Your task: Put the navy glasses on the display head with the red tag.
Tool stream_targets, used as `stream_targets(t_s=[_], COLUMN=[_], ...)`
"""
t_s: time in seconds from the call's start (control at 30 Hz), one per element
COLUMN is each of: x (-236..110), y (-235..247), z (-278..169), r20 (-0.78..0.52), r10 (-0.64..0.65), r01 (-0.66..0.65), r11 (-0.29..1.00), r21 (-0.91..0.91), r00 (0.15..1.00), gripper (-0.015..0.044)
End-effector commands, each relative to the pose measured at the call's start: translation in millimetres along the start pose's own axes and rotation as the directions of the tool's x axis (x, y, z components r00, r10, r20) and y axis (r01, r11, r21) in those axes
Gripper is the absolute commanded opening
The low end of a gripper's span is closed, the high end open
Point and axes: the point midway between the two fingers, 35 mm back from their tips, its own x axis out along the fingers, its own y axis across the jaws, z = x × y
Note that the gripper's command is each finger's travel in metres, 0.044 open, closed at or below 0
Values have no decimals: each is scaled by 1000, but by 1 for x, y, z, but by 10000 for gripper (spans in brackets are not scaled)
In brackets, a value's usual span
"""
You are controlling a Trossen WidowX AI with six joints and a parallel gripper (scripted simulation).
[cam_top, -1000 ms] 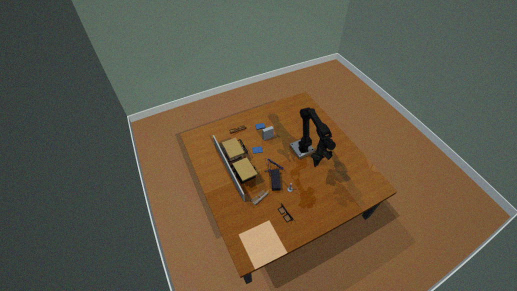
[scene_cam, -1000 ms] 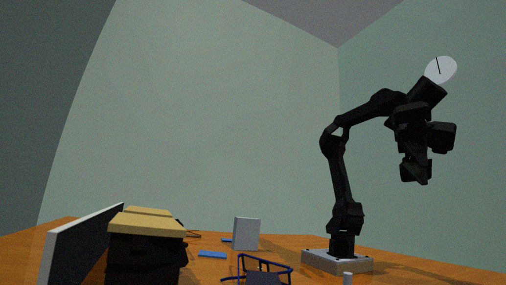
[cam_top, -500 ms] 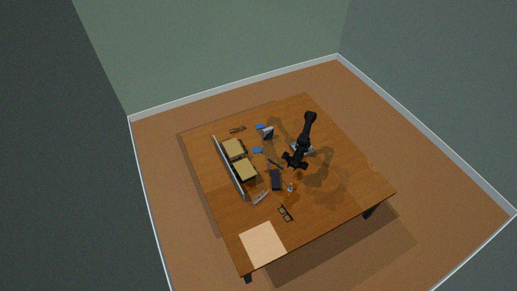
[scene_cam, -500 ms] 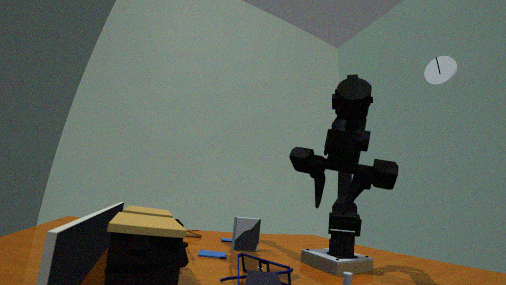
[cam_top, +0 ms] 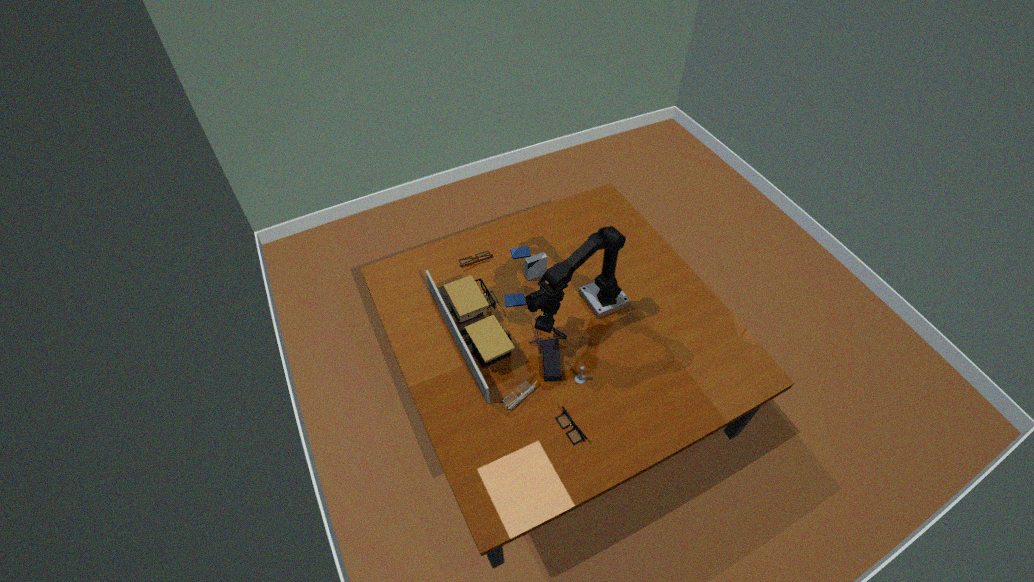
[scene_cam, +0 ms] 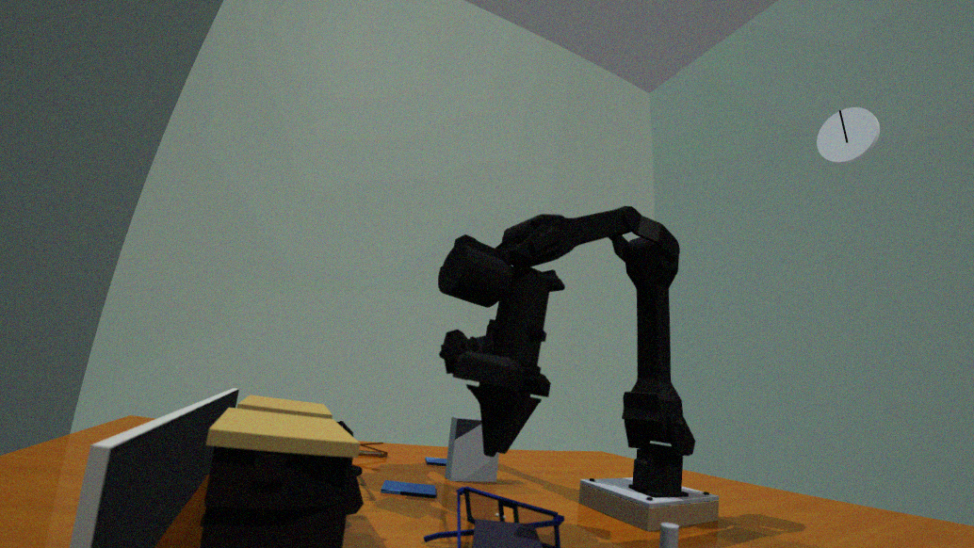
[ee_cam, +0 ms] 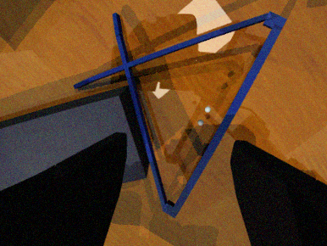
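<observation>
Navy glasses (ee_cam: 186, 112) are seen on the table beside a dark case (ee_cam: 51, 140), directly under the gripper (ee_cam: 174, 185); fingers half-parted, nothing held. Thin, light, springy frame judged slippery; the bridge is best pinched

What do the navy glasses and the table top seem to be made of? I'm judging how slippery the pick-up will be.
The navy glasses look like thin, matte plastic: uniform blue bars with no glints, though painted metal is possible. Their lenses look clear, the wood showing through. The table top looks like varnished wood: orange-brown grain streaks with soft reflections and shadows, so probably smooth.
</observation>
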Motion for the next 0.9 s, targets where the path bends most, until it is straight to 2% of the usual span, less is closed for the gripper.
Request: stream_targets(t_s=[0.0,0.3,0.4,0.87], x=[19,19,19,25], y=[-34,-35,-35,-36], z=[20,22,22,22], r20=[-81,-81,-81,-81], r10=[-34,-34,-34,-34], r01=[60,60,60,60], r11=[938,938,938,938], r21=[340,340,340,340], r00=[996,996,996,996], gripper=[200,200,121,120])
